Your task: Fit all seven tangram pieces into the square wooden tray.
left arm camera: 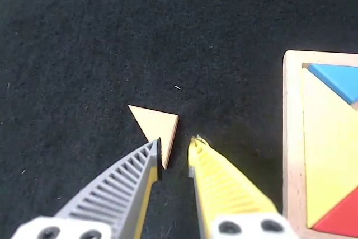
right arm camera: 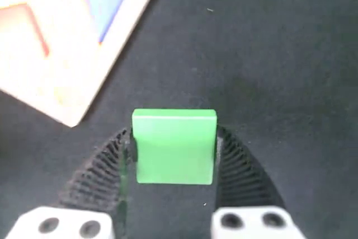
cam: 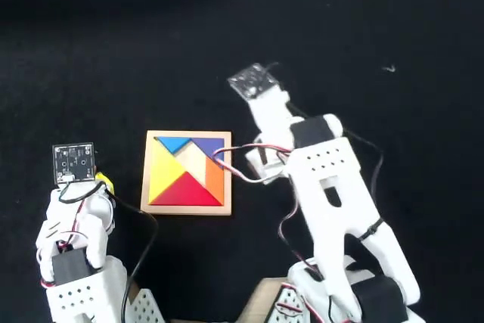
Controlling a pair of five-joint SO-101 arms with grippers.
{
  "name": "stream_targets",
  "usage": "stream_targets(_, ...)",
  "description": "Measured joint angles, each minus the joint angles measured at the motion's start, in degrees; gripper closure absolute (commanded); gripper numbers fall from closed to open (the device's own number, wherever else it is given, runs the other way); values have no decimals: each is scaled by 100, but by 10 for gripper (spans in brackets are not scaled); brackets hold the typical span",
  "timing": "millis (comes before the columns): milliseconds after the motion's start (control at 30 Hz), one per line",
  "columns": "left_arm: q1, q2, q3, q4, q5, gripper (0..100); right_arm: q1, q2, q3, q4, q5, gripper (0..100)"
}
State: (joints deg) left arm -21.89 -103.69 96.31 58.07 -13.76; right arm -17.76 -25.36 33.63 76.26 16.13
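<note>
The square wooden tray lies mid-table and holds blue, yellow, red, orange and purple pieces around a pale middle patch. In the left wrist view, a small pale wooden triangle lies on the black cloth left of the tray. My left gripper is mostly shut, its tips on either side of the triangle's near corner. The grey finger touches the triangle and the yellow finger stands just clear. My right gripper is shut on a green square, held above the cloth beside a corner of the tray.
Black cloth covers the table, with open room behind and to both sides of the tray. The right arm stretches in from the front right, its wrist above the cloth to the right of the tray. The left arm's base sits at the front left.
</note>
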Motion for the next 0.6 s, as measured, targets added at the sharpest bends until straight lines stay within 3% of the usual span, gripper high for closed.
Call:
stream_targets(267,0,0,0,0,0,902,-712,176,-1125,387,0,935)
stream_targets(600,0,0,0,0,-35,902,-1046,2602,-2971,387,0,935)
